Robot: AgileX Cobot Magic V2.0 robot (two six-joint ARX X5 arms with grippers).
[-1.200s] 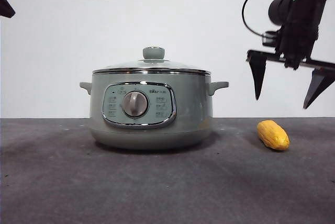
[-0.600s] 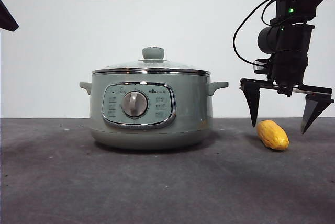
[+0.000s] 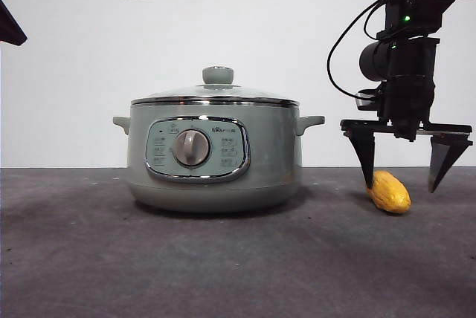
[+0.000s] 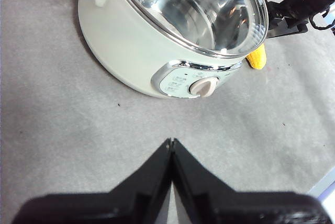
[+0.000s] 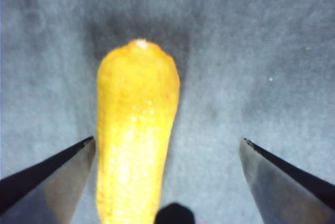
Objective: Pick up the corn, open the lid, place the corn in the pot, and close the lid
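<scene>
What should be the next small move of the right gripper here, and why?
Probably shift sideways to centre, then lower a little more. The right gripper is open above the corn, but in the right wrist view the corn lies close to one finger, far from the other.

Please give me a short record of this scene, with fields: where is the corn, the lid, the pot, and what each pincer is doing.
corn: lying on the table, beside the pot, not gripped
lid: closed on the pot
pot: upright on the table, dial facing the front camera
right pincer: open, lowered around the corn, one jaw close to it, the other apart
left pincer: shut, holding nothing, waiting away from the pot
table: dark grey surface
</scene>
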